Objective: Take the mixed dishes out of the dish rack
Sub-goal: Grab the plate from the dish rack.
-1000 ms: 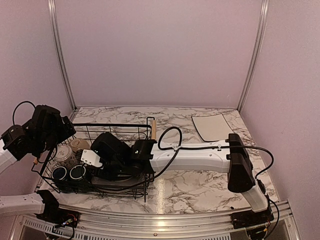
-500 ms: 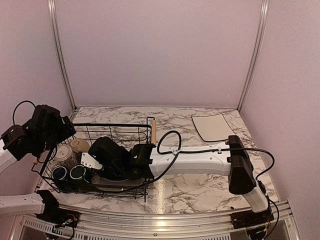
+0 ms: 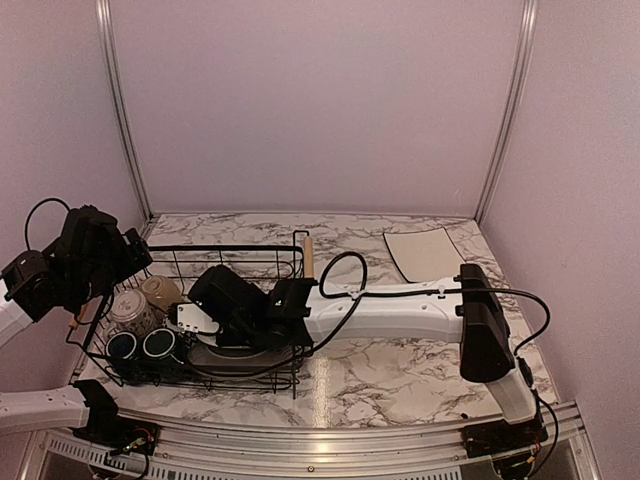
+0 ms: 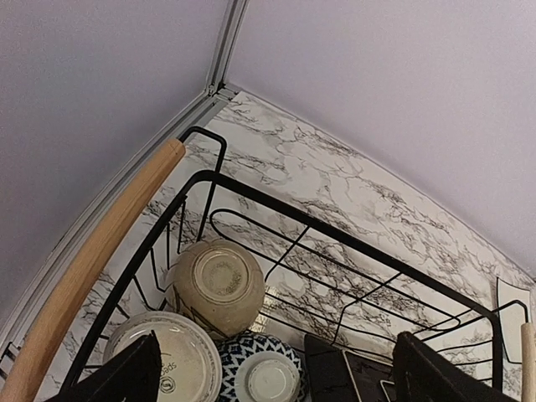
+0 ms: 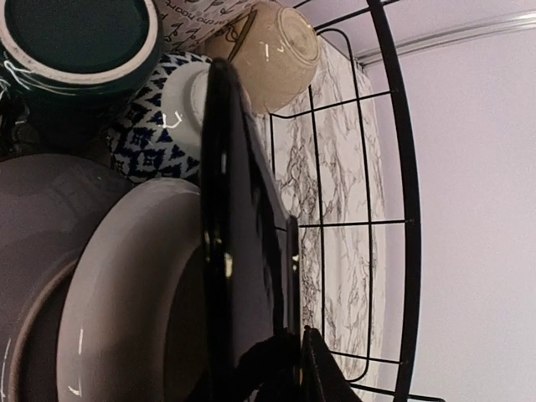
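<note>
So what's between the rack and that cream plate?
Only bare marble table, with the right arm's black cable looping above it, in the top view.

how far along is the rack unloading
Done: one cream plate lies on the table, outside the dish rack. In hand: the right hand seems to pinch a dark plate in the rack. Left: mugs and other plates; the left hand hovers open above.
</note>
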Available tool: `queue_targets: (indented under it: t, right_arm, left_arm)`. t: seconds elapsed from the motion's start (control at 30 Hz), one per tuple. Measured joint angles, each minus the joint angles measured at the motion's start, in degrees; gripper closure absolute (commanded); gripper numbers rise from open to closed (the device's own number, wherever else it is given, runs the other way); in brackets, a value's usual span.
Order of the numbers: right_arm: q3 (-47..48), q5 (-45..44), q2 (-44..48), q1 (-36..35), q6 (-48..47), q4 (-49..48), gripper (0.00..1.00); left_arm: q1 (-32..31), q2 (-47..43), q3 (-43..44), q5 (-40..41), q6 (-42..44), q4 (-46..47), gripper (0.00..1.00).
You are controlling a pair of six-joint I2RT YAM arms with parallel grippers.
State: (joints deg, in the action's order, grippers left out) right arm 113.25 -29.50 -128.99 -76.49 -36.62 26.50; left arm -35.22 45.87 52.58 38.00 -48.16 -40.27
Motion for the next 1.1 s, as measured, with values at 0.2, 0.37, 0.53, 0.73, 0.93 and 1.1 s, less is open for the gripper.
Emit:
queue_targets:
  t: [0.2,0.37,0.53,0.73,0.93,1.1]
  right_arm:
    - [5.9,-2.7,-1.2,2.5,-4.0,1.4,1.0]
    - [6.0,-4.4,-1.7,1.6,-7.3,1.4,1.0]
    - [3.5,-6.9,-1.7,0.3,-12.8,-3.0,1.0]
    - [2.1,-7.0,-1.6,0.0,-18.6,-7.0,1.0]
    - [1.9,-6.3,-1.3,0.1,-19.6,-8.0,1.0]
    - [1.9,-5.0,0.0,0.7,-18.8,-8.1,1.0]
  left_arm:
    - [0.0,-0.4,0.0,0.0,1.0,0.4,0.01]
    - [0.0,-0.7,0.0,0.1,1.5,1.3,0.01]
    - [0.0,-0.7,0.0,0.3,2.4,2.4,0.01]
    - [0.0,-1.1,0.0,0.7,2.6,3.8,0.01]
    - [0.0,-2.9,0.0,1.6,2.6,4.9,0.01]
    - [0.0,-4.4,0.0,2.3,2.7,5.5,0.01]
